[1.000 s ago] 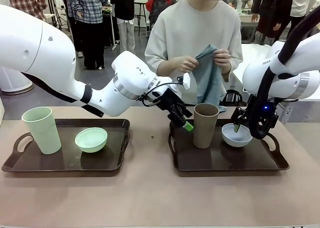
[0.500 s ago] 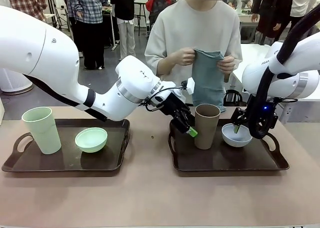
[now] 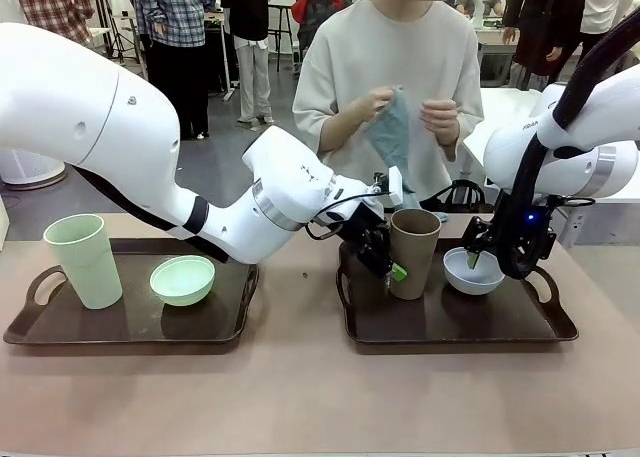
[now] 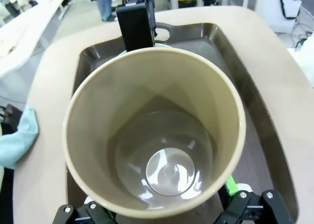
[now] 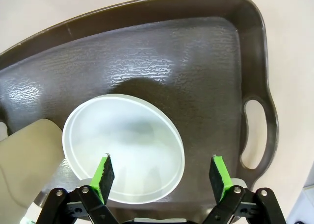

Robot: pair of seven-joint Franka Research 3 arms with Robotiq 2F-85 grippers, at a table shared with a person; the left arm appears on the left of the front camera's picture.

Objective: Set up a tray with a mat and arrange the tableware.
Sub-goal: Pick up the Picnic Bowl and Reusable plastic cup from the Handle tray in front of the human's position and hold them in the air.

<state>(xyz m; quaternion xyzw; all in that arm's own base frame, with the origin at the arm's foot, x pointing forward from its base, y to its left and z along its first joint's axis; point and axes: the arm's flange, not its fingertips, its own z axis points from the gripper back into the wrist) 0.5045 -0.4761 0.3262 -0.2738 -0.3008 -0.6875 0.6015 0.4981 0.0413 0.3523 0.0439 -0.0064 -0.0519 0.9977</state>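
Note:
The tall brown cup (image 3: 414, 252) and the small white bowl (image 3: 474, 275) stand on the right dark tray (image 3: 450, 329). My left gripper (image 3: 388, 265) reaches across to the brown cup (image 4: 157, 136), open, with a finger on either side of its lower wall. My right gripper (image 3: 478, 257) hangs open over the white bowl (image 5: 122, 145), one green pad (image 5: 104, 172) above its inside and the other outside the rim. A tall pale green cup (image 3: 85, 260) and a pale green bowl (image 3: 182, 279) sit on the left tray (image 3: 130, 329). The person holds up a grey-blue mat (image 3: 392, 137) in one hand.
A pale blue cloth (image 4: 19, 140) lies on the table beyond the right tray's far edge. The right tray's handle (image 5: 255, 136) is close to my right gripper. Bare table lies between the trays and along the front edge.
My left gripper has moved right and down until its fingers flank the brown cup. The person has gathered the hanging mat into a narrower fold. The right arm has stayed put.

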